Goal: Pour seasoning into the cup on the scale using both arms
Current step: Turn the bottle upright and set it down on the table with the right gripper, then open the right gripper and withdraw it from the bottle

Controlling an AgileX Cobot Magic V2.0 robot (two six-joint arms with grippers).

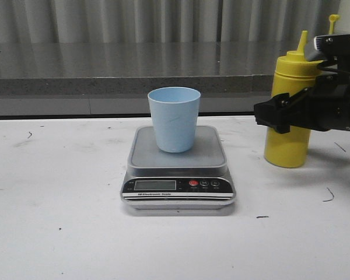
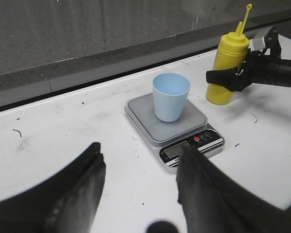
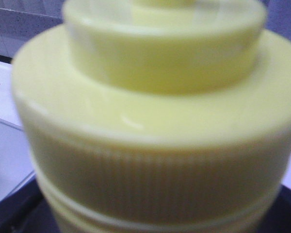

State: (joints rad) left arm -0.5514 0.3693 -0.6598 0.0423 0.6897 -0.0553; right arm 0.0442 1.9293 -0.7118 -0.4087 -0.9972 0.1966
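Front view, entry one: right gripper (image 1: pixel 280 116), black, reaching in from the robot's right at the mid-body of the seasoning bottle (image 1: pixel 289 149). Bottle yellow, upright on the table (image 1: pixel 58 233), nozzle up, small cap raised on its tether. Fingers (image 1: pixel 272 114) seen dark across the bottle's front; whether they press the plastic or merely flank it cannot be told, but they stand nearly fully open. The right wrist view is filled by the bottle's ribbed collar, blurred, very near the camera.

Entry two: cup (image 1: pixel 174 119), pale blue, upright on the platform of the scale (image 1: pixel 178 186), well to the left of the right gripper and apart from the bottle. Display blank or unreadable.

Entry three: left gripper (image 2: pixel 140 189), seen only in its own wrist view, fingers about half open, holding nothing, well short of the scale.

Step judged in hand: letting go of the bottle, pouring not begun. Next move judged to call for a full release of the bottle, left upright on the table, and a backing away of the right gripper.
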